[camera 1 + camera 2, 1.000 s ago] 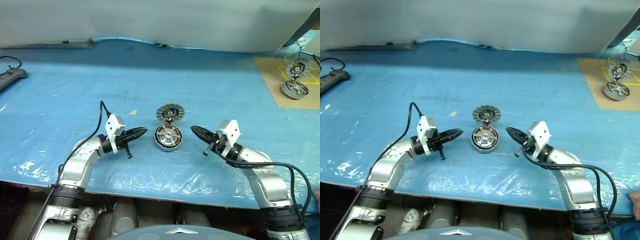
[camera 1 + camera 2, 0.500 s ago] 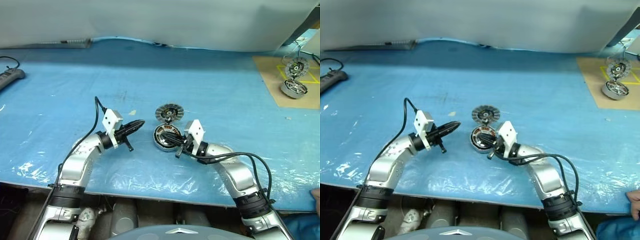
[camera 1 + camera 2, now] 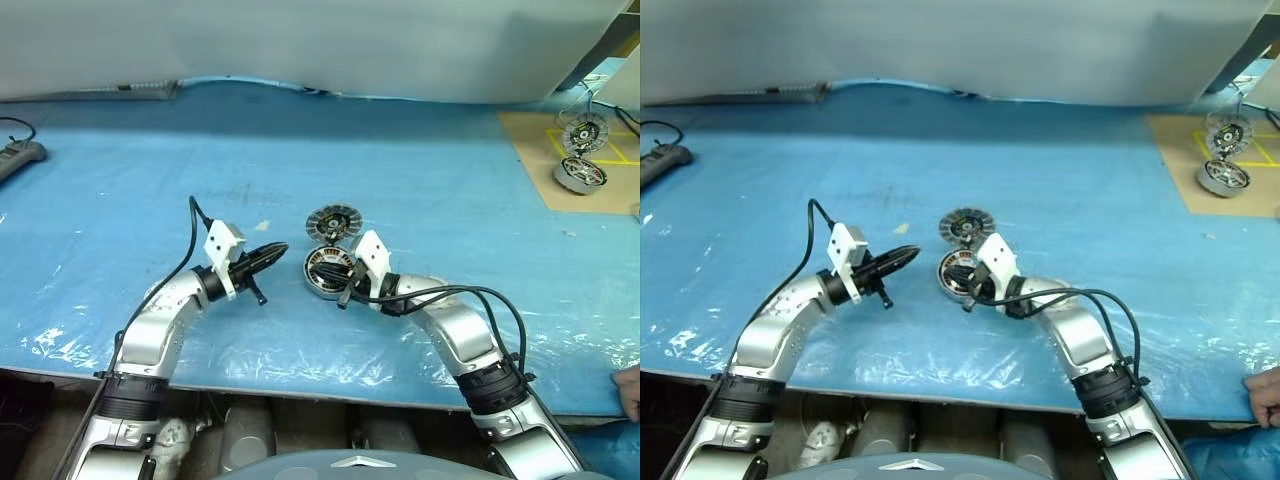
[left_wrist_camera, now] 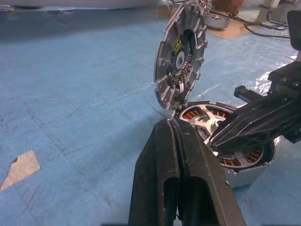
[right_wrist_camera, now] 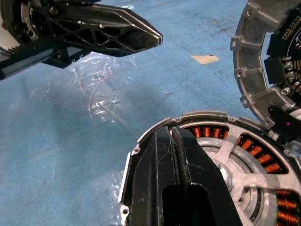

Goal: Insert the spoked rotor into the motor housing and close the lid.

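Observation:
The motor housing (image 3: 314,284) sits on the blue sheet mid-table, with copper windings (image 5: 256,150) showing inside. The spoked rotor (image 5: 230,153) lies in it, its silver spokes over the windings. The lid (image 3: 333,223) stands open and nearly upright on the housing's far side, its segmented inner face (image 4: 181,52) towards me. My right gripper (image 3: 330,272) is shut, empty, and its tips (image 5: 172,129) reach over the housing's rim from the right. My left gripper (image 3: 282,247) is shut on nothing, pointing at the housing from its left, a short gap away.
A second motor with an open lid (image 3: 580,175) rests on a brown board at the far right. A power strip (image 3: 20,155) lies at the far left. A person's hand (image 3: 628,385) shows at the table's near right edge. Crinkled plastic covers the near table.
My right arm swung left and slightly down, bringing its shut gripper from beside the housing to over its rim. The left gripper stayed about where it was.

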